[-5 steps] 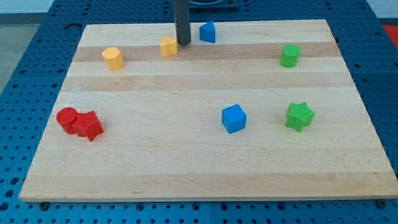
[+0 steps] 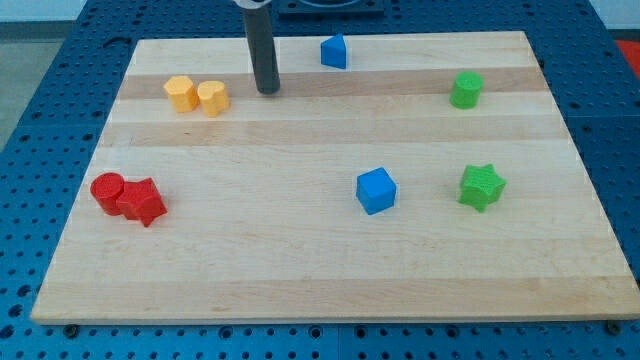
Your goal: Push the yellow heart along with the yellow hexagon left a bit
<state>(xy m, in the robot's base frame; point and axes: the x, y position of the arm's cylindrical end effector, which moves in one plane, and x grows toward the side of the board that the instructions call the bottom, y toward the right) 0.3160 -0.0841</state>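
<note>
The arm carries no claw, only a rod; its tip (image 2: 267, 90) rests on the table (image 2: 320, 270). Just to the tip's left, apart from it, the yellow heart (image 2: 212, 98) touches the yellow hexagon (image 2: 181, 93), lined up so one leftward push should move both.

A blue block (image 2: 334, 51) sits near the board's (image 2: 300, 270) top edge, a blue cube (image 2: 376, 190) lower down. Green cylinder (image 2: 466, 90) and green star (image 2: 481, 186) stand right. Red cylinder (image 2: 107, 191) touches a red star-like block (image 2: 142, 202) at left.
</note>
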